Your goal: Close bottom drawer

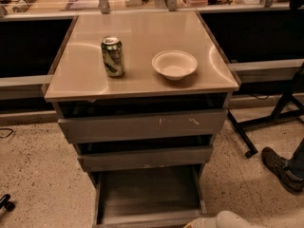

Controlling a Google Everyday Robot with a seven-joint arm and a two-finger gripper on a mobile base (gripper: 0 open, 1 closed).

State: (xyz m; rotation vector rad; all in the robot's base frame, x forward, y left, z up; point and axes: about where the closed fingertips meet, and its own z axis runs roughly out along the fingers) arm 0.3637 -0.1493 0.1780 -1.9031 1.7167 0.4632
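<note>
The bottom drawer is pulled far out at the foot of the grey-brown cabinet, its shallow empty tray facing up and its front edge at the bottom of the camera view. Above it sit the mid-width drawer and the widest drawer with pale scratches, both slightly open. My white arm enters at the bottom right, beside the drawer's front right corner. The gripper itself is below the frame, out of view.
A green can and a white bowl stand on the cabinet top. A black stand leg with a caster and a person's shoe are on the floor at the right. Dark cabinets flank both sides.
</note>
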